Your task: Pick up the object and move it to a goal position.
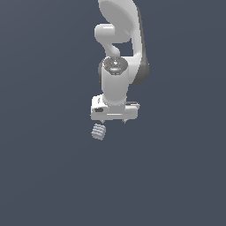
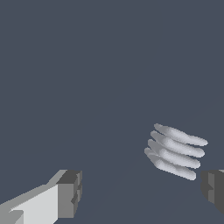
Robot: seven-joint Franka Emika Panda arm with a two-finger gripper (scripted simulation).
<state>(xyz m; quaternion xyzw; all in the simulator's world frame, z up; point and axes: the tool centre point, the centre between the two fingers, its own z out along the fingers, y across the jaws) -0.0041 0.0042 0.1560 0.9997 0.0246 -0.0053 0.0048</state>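
Wrist view: gripper [image 2: 140, 192] fingers spread wide apart, nothing between them; one fingertip [image 2: 70, 192] pale and dark-padded, the other only a dark pad at the frame edge. The object [image 2: 175, 151], a ridged pale grey block, sits off-centre in the gap, close to that second pad and well apart from the first. Exterior view: the gripper [image 1: 113, 120] hangs above the floor [image 1: 44, 176], the object [image 1: 99, 131] just below it toward the exterior view's left. Step looks like the approach before the grasp. To do it well: shift sideways until the block is centred, descend straight, then close across its narrow width. Goal position not visible.
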